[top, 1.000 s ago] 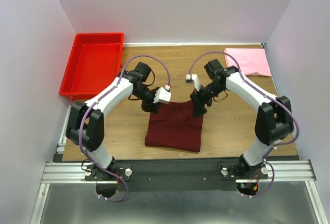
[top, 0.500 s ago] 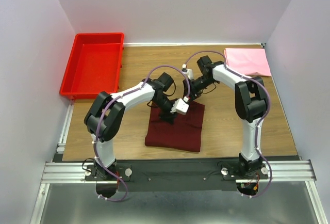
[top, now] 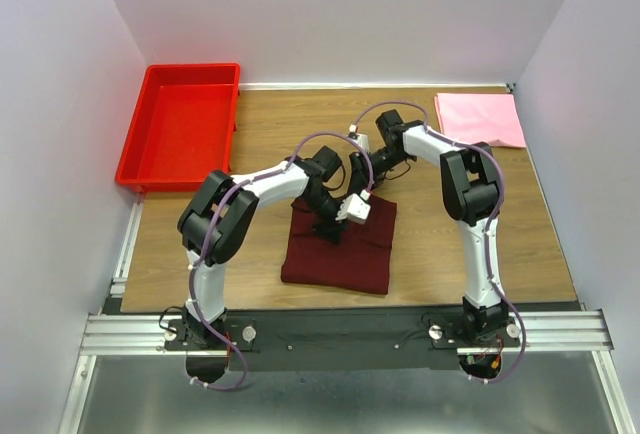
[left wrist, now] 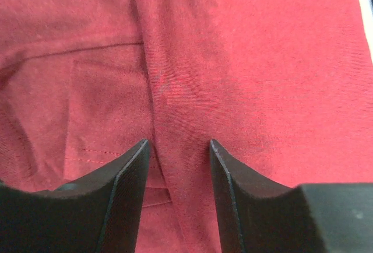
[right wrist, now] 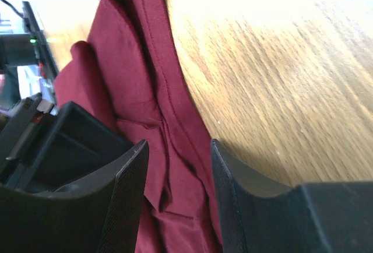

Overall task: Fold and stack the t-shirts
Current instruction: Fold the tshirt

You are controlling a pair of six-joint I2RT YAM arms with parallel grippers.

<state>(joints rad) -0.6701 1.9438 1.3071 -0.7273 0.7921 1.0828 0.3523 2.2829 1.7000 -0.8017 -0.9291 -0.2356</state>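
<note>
Crowding over the far edge of the maroon shirt (top: 336, 254), which lies folded on the table (top: 260, 124) toward the middle front, the two arms hold their wrists very near each other. That is my first worry: a loose sideways move could knock one into the other. The left gripper (left wrist: 178, 148) hangs just above the cloth with its jaws narrowly parted, a raised ridge (left wrist: 152, 78) of fabric running between them, unpinched. The right gripper (right wrist: 178, 148) has its jaws parted about as much, straddling the hemmed edge (right wrist: 166, 72) where cloth meets bare wood, holding nothing. If either closes on the top layer alone, I judge a lift would peel the fold open. If the right one bites too far toward the wood, it gets no cloth. The pink shirt (top: 480, 119) lies folded at the far right corner, well apart, and the red bin (top: 180, 124) sits at the far left. Bare wood lies open on both sides of the maroon shirt and beyond it, so the way to the pink one looks free. Its near edge lies close to the table's front, leaving little room that way.
</note>
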